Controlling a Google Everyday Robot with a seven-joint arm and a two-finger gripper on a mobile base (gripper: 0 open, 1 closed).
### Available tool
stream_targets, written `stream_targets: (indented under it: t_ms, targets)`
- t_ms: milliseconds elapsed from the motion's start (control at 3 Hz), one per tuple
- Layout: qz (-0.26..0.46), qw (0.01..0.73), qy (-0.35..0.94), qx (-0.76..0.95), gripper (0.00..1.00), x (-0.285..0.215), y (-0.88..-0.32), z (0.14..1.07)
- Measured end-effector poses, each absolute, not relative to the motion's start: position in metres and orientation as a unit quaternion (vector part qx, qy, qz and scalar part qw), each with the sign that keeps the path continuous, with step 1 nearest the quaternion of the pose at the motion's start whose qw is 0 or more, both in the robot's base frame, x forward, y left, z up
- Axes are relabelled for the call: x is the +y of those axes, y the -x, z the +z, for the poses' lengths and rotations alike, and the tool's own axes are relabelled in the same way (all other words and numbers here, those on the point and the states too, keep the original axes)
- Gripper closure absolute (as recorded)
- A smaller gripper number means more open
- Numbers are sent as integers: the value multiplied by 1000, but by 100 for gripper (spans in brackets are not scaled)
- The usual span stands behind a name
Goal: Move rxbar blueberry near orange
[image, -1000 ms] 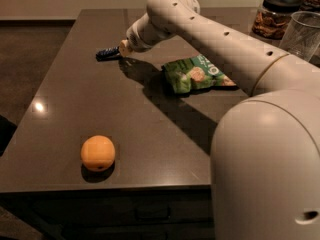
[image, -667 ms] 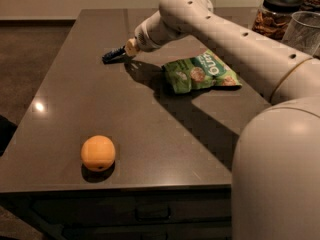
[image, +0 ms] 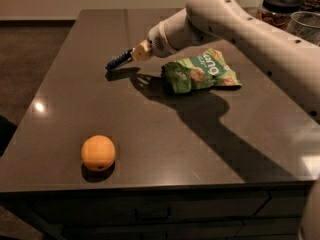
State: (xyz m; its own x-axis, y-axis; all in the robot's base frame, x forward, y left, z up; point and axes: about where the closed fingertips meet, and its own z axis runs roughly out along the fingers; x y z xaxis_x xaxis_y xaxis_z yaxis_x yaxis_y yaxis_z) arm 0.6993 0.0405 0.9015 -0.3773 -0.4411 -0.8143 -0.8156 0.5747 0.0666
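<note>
The gripper [image: 129, 57] hangs over the far left part of the dark table [image: 150, 134], at the end of the pale arm [image: 225, 14] that reaches in from the right. It is clamped on one end of the rxbar blueberry [image: 117, 62]. The bar is a thin, narrow, dark navy strip, almost black in this light, and any lettering on it is too small to read. It sticks out from the fingertips toward the left and tilts down, so its free end is the lowest point. That end sits close over the tabletop. A dark shadow lies on the surface just beneath and a little to the right of the bar. Whether the lower tip touches the table cannot be told. The orange [image: 98, 152] rests near the front left edge of the table, well apart from the bar and nearer the camera. It is round with dull orange skin and a small dark dimple low on its front, and a soft shadow lies under it. A crumpled green snack bag [image: 200, 71] lies flat on the table to the right of the gripper, partly under the arm. At the far right corner stand a dark-lidded jar [image: 279, 6] and a clear container [image: 306, 26] beside it.
</note>
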Motion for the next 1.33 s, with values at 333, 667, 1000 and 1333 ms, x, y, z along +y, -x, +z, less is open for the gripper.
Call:
stream_targets:
  t_ms: [333, 667, 1000, 1333]
  targets:
    - [253, 399, 421, 775, 100, 31, -658, 909]
    - [258, 401, 433, 765, 100, 12, -622, 906]
    - [257, 409, 434, 760, 100, -11, -590, 901]
    - [243, 423, 428, 761, 100, -46, -551, 899]
